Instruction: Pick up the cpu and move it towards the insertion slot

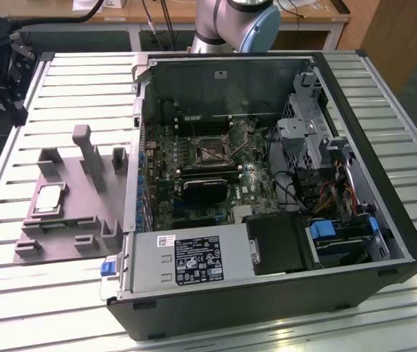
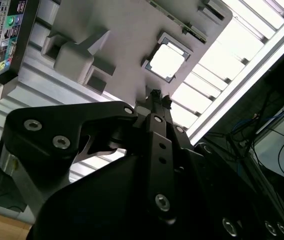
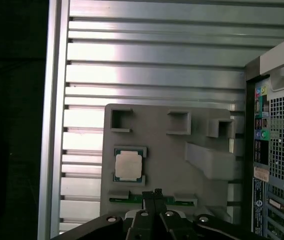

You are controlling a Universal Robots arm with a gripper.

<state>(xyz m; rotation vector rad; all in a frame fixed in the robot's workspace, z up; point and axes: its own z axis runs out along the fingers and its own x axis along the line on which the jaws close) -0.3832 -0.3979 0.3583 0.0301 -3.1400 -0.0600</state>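
The cpu [image 1: 49,198] is a small silver square with a green rim, lying flat in a recess of the grey plastic fixture [image 1: 73,224] on the exterior view's left. Both wrist views look down on the cpu [image 2: 167,61] [image 3: 128,165]. My gripper [image 2: 154,95] [image 3: 156,194] hangs well above the fixture, off to one side of the chip and not touching it. Its black fingertips are together, shut on nothing. The insertion slot [image 1: 207,150] is a silvery-framed square socket on the green board inside the open computer case.
The open computer case [image 1: 267,183] lies on a slatted metal table [image 1: 69,81] beside the fixture. Upright grey fixture blocks [image 1: 84,147] stand near the cpu. Drive bays and cables [image 1: 326,183] fill the case on the exterior view's right. The arm's base [image 1: 234,22] stands behind the case.
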